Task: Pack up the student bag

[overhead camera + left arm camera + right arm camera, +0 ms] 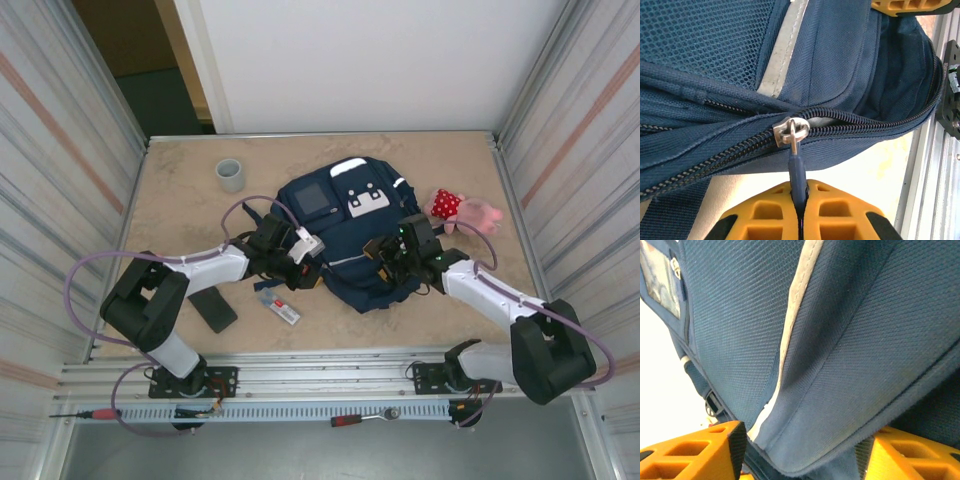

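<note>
Left tool, clamped on the zipper pull, faces the student bag and its sideways zip; right tool straddles its fabric, grip unclear.

I work on a beige, marbled tabletop under soft, even light. My left wall panel and right wall panel are ribbed metal with faint reddish stripes. A plain white panel closes the back, with a dark doorway just left of it. A grooved aluminium rail edges my near side.
</note>
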Available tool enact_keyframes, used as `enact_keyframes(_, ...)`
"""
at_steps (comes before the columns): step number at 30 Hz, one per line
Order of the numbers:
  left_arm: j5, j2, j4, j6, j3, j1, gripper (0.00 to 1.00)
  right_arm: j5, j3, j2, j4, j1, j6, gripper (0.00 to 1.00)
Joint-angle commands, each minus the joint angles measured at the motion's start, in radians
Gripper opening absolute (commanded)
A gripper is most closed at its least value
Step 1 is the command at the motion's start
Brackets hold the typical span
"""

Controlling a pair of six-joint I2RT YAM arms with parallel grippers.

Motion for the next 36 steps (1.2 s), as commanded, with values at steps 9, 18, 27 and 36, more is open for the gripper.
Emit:
enact_keyframes(9, 0.072, -0.008, 0.046, 0.029, 0.015, -0.014, 0.0, 0.08, -0.033, 0.039, 0.102, 0.005, 0.06, 0.51)
enact_keyframes(18, 0.044, -0.014, 0.006, 0.052, 0.041, -0.016, 0.0, 0.103, -0.015, 0.053, 0.158, 0.024, 0.045, 0.13)
enact_keyframes(27, 0.052, -0.031, -0.034, 0.091, 0.043, -0.053, 0.0, 0.133, 0.093, -0.046, 0.192, 0.018, -0.056, 0.0)
enact_keyframes(36, 0.08, -0.023, -0.013, 0.062, 0.088, -0.07, 0.0, 0.117, 0.148, -0.036, 0.24, 0.027, -0.07, 0.0)
